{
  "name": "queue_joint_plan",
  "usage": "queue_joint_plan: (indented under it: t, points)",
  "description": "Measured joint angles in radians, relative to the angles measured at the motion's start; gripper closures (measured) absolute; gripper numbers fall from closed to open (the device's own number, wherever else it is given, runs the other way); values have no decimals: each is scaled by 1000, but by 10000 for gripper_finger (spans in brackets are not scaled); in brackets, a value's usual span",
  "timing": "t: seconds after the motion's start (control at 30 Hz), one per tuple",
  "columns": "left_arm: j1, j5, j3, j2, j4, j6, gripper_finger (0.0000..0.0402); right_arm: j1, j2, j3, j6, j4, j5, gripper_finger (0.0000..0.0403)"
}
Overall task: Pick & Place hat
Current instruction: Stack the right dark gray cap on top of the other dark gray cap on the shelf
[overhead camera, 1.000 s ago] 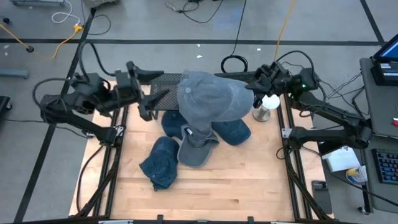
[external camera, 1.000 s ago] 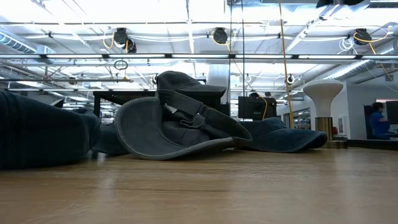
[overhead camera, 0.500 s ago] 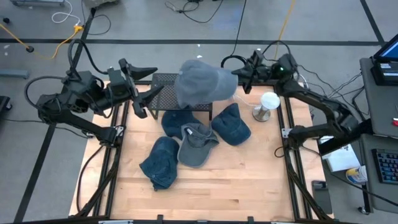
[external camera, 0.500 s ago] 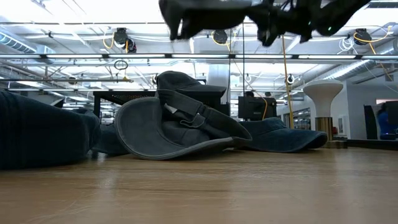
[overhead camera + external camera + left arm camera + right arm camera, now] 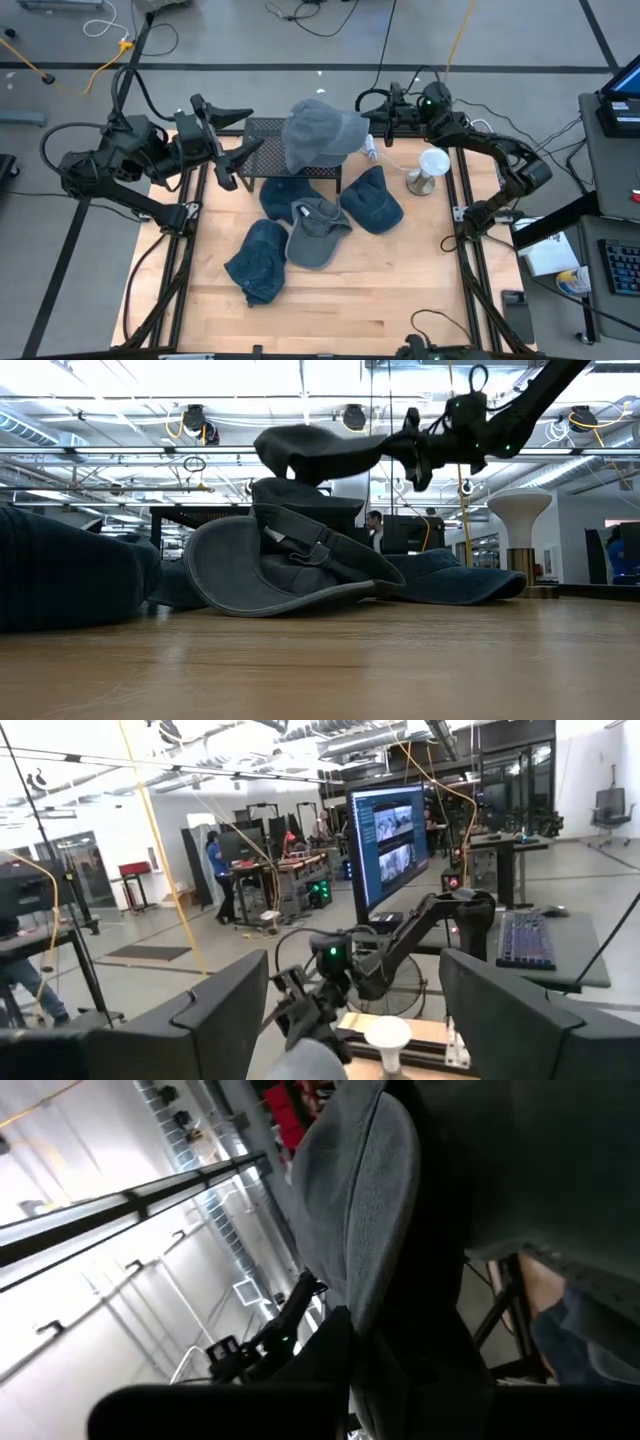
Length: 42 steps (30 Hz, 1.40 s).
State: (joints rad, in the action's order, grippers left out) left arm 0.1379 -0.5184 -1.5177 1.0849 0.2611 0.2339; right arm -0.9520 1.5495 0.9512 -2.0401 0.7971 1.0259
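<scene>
Hat (image 5: 318, 132) moved back, right gripper (image 5: 372, 122) clamped

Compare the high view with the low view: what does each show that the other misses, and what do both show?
Only the high view shows the left gripper open beside the black rack. Only the low view shows the room's ceiling lights. Both show the right gripper, shut on the grey hat, holding it up, and the white stand.

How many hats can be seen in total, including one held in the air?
5. One grey hat is held up by the right gripper over the table's far edge. Four lie together mid-table. More may be hidden under the lifted one.
</scene>
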Motion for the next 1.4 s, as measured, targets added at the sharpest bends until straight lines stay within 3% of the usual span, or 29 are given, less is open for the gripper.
queue_joint_plan:
  t: [0.27, 0.6, 1.13, 1.4]
  points:
    - [-5, -85, 0, 0, -2, 82, 108, 33, 73, 1, 26, 16, -3, 397]
    - [-40, -86, 0, 0, -3, 91, 108, 59, 154, 2, 151, 16, -37, 393]
    - [-42, -86, 0, 0, -3, 105, 108, 59, 151, 2, 162, -2, -86, 260]
    - [-41, -86, 0, 0, -2, 104, 108, 53, 55, 2, 356, -307, -153, 252]
